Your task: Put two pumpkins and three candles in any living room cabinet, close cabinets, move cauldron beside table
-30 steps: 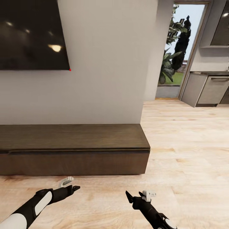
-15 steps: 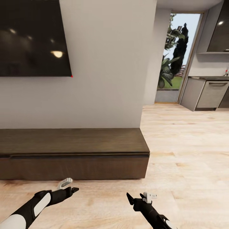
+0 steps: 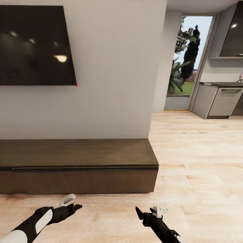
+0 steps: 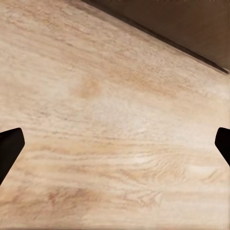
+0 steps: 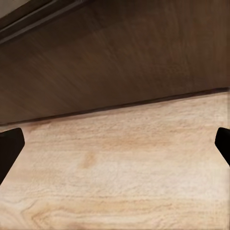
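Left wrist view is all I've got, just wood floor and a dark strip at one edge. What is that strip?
Observer: The base of the long dark-brown cabinet against the wall, seen partly in the head view.
Operator: Is its front shut?
Observer: The head view shows its front flush and closed, with nothing on its top.
Operator: And my other arm?
Observer: The right gripper is open and empty over the floor, and the right wrist view faces the cabinet's front.
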Controlling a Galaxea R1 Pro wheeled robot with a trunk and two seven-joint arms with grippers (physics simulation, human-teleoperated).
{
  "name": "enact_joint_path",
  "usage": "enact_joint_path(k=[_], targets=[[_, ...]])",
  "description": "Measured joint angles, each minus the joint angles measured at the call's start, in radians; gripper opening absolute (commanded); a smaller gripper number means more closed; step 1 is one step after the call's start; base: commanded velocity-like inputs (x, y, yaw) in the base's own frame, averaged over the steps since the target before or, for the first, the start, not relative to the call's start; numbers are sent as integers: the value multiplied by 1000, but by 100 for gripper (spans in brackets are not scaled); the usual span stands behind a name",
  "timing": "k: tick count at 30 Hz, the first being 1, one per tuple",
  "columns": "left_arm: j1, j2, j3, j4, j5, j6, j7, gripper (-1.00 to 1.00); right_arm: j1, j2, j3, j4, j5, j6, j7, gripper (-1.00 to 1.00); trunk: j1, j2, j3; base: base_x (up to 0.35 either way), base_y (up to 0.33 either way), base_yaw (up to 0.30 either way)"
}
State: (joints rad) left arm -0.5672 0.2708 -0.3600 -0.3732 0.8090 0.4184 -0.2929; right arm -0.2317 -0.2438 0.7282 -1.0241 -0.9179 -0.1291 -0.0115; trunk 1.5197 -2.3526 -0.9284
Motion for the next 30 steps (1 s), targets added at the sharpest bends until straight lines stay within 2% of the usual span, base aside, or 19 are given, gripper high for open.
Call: enact_joint_path(k=[6, 21, 30], targets=[[0, 0, 2, 2, 1, 0, 0, 100, 0, 4, 0, 7, 0, 0, 0, 100, -23, 42, 19, -132, 86, 208], [0, 0, 6, 3, 2, 0, 1, 100, 0, 13, 3, 27, 5, 1, 0, 100, -80, 147, 66, -265, 207, 270], [1, 2, 7, 11, 6, 0, -1, 100, 0, 16, 3, 34, 50, 1, 0, 100, -115, 210, 94, -268, 218, 272]])
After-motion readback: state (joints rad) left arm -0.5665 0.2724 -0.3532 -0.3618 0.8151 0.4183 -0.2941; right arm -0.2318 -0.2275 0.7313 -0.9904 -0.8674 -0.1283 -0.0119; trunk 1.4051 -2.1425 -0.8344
